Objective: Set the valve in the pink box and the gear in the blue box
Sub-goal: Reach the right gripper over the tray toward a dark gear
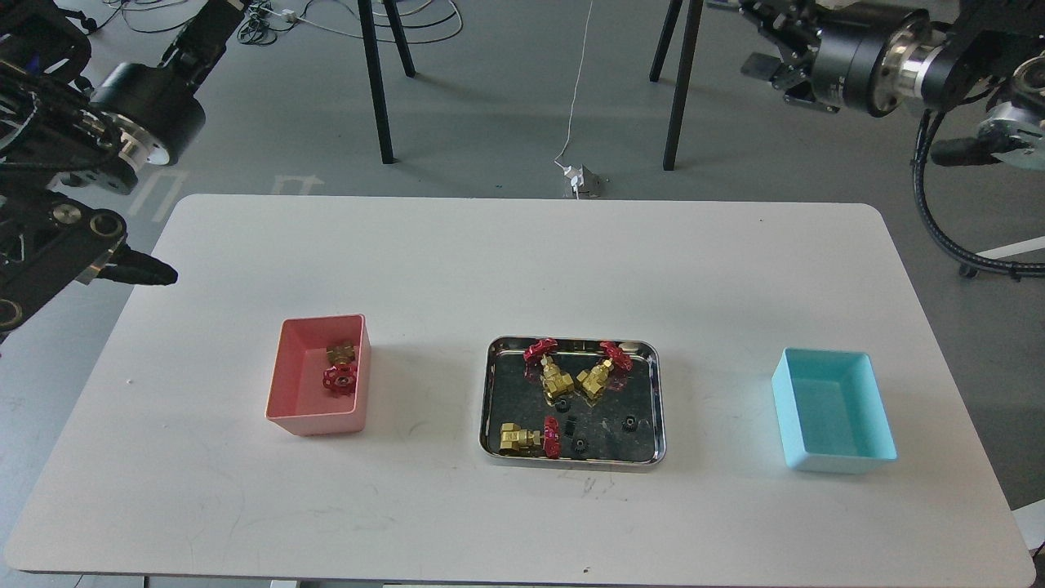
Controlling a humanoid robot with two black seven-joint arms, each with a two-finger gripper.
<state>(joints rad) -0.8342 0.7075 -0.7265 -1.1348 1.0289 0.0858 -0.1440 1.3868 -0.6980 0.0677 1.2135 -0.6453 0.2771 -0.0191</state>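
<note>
One valve (340,367) lies inside the pink box (314,425) at the table's left, handwheel toward me. Three more valves (551,371) lie in the steel tray (571,460) at the centre, along with several small black gears (629,422). The blue box (833,461) at the right is empty. My left gripper (147,272) is raised at the far left edge, well clear of the pink box; its dark body and wrist show, but its state is unclear. My right gripper (771,37) is high at the top right, dark and partly cut off by the frame.
The white table (522,261) carries only the two boxes and the tray. Beyond its far edge are chair legs (375,82) and floor cables. A hose from the right arm (931,204) hangs over the right side.
</note>
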